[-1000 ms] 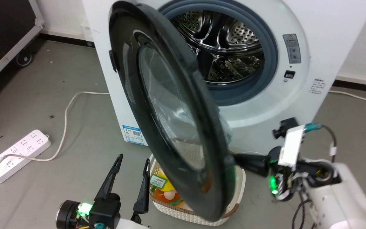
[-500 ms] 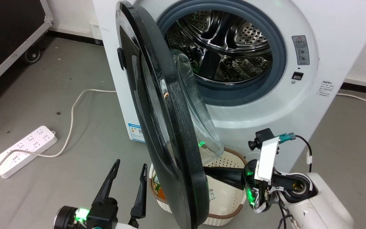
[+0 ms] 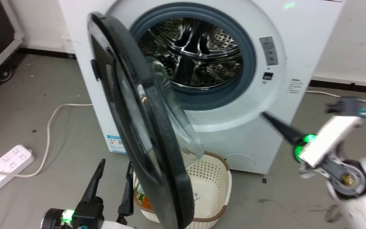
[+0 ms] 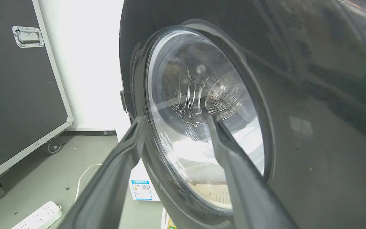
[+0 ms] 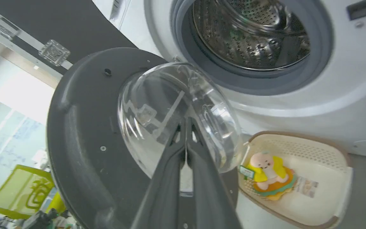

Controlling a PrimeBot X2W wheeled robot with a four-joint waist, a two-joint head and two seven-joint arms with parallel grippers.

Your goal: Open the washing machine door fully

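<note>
Door [image 3: 113, 79] half open, edge-on at frame centre, in front of the washing machine [image 3: 259, 140]. Left pincer [image 3: 115, 165] lower left, released, fingers up. Right pincer [image 3: 265, 115] at right, clenched empty, aimed upper left.

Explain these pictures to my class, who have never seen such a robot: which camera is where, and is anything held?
It is a wheeled robot with two arms. The head view looks down at a big white front-loading washing machine whose round glossy black door stands open. Each wrist view looks along one gripper's two dark fingers. The left gripper is open, the right gripper shut; neither holds anything. On the grey floor sit a cream perforated basket with a soft toy and a white power strip.
</note>
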